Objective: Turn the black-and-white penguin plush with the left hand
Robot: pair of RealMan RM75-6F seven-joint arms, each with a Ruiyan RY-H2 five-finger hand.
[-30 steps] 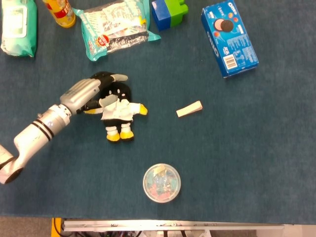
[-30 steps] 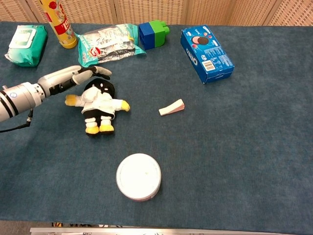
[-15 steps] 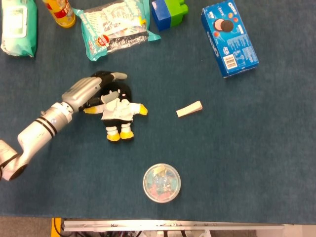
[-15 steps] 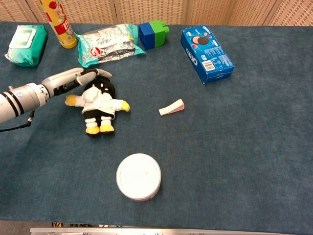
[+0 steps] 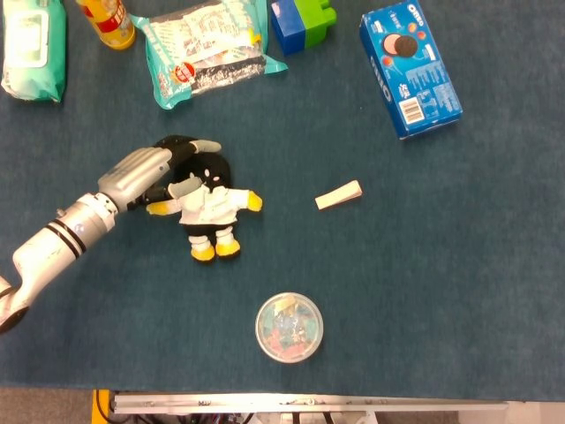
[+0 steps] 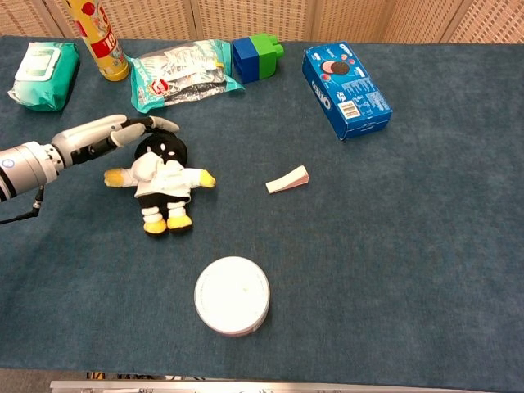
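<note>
The black-and-white penguin plush lies on its back on the blue table, head towards the far side, yellow feet towards me. My left hand comes in from the left with its fingers stretched out, lying across the top of the plush's head and touching it. The hand does not close around the plush. My right hand shows in neither view.
Along the far edge lie a wipes pack, a yellow bottle, a snack bag, a blue-green block and an Oreo box. A beige wedge lies right of the plush, a round lidded container nearer me.
My left hand has drawn back to the left, fingers still on the plush's head. The plush has slid a little towards me and turned slightly, its head following the hand.
</note>
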